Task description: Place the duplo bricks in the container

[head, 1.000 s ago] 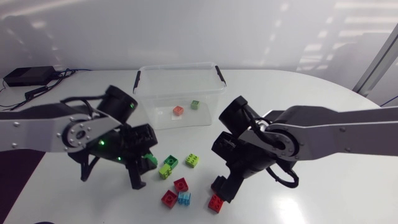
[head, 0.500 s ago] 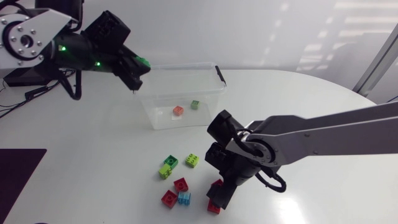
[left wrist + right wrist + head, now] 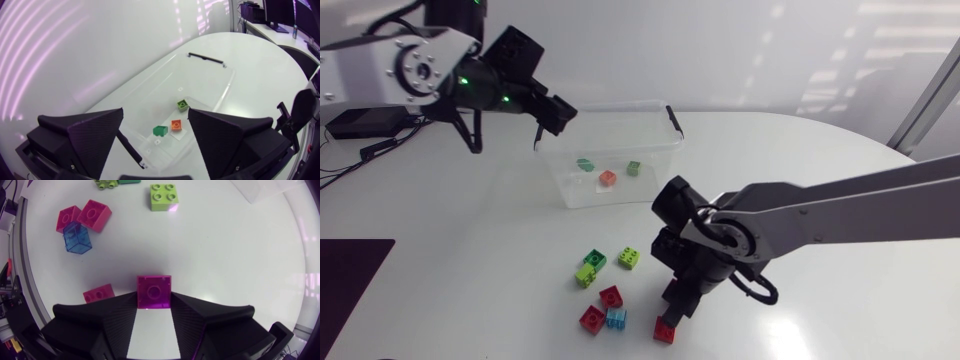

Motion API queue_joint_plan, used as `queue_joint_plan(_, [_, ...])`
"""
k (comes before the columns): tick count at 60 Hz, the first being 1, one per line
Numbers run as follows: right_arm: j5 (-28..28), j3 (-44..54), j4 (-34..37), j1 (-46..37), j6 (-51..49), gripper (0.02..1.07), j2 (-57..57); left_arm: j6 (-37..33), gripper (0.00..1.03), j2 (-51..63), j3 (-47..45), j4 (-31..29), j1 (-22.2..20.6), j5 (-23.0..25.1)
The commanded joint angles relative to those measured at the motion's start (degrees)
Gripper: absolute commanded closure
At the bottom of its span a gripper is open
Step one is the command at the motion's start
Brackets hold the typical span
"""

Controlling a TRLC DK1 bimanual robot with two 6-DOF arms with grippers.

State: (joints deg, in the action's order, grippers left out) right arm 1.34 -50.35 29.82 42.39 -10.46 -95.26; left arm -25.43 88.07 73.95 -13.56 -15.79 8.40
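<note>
The clear container stands at the table's back centre and holds a dark green brick, an orange brick and a lime brick. My left gripper hangs open over its left rim. In the left wrist view the same dark green brick lies in the container below the open left gripper. Lower down the table, my right gripper is shut on a magenta brick that is just being lifted off the table. In the head view the right gripper points down there.
Loose bricks lie left of the right gripper: a green pair, a lime one, two red ones, a clear blue one. Another red brick lies right beside the right gripper's finger.
The left arm carried the dark green brick from the table to the container, opened, and the brick dropped in. The right gripper closed on the magenta brick.
</note>
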Motion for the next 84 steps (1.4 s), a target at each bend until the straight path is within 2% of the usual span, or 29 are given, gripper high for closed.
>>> queue_joint_plan(1, [-0.7, -3.0, 2.0, -1.8, 0.1, 0.75, 3.7, 1.2, 0.04, -8.1, -3.3, -3.0, -1.2, -0.3])
queue_joint_plan(7, [-0.7, -6.9, 4.0, -3.9, -0.3, 0.75, 5.5, -1.7, 0.04, -12.9, -7.8, -10.2, -2.0, 1.7])
queue_joint_plan(17, [-0.6, -13.7, 4.8, -6.0, 0.1, 0.75, 7.4, -7.1, 0.04, -20.3, -21.2, -11.0, -3.5, 2.6])
queue_joint_plan(24, [-0.6, -20.8, 4.8, -7.7, 0.9, 0.75, 7.6, -10.3, 0.04, -22.5, -29.4, -10.9, -5.6, 3.0])
queue_joint_plan(32, [-0.6, -29.0, 4.4, -8.6, 2.0, 0.75, 6.3, -11.3, 0.04, -21.1, -34.3, -8.9, -8.2, 3.0])
queue_joint_plan(52, [-0.6, -45.2, 0.9, -10.8, 2.8, 0.74, -6.6, -10.3, 0.04, -10.9, -37.4, -3.8, -15.1, 2.8])
queue_joint_plan(54, [-0.6, -47.1, 0.9, -11.0, 3.0, 0.71, -9.2, -10.3, 0.04, -9.8, -37.5, -3.0, -15.5, 2.8])
queue_joint_plan(56, [-0.9, -48.7, 1.0, -11.0, 3.0, 0.59, -11.4, -10.1, 0.04, -8.6, -37.5, -2.3, -15.6, 2.6])
queue_joint_plan(59, [-2.5, -51.0, 1.0, -11.2, 2.8, 0.23, -14.2, -10.0, 0.04, -6.8, -37.8, -0.7, -15.7, 1.7])
queue_joint_plan(60, [-2.8, -52.0, 1.1, -11.2, 2.7, 0.06, -15.0, -10.0, 0.04, -6.1, -37.9, -0.1, -15.8, 1.3])
queue_joint_plan(69, [-2.6, -50.6, 1.7, -11.5, 2.5, 0.06, -11.7, -10.0, 0.04, -1.9, -38.4, 2.4, -15.1, 0.0])
queue_joint_plan(84, [-0.9, -31.5, 3.0, -10.7, 1.8, 0.06, 5.3, -9.5, 0.04, 0.7, -37.5, 5.2, -15.0, -1.4])
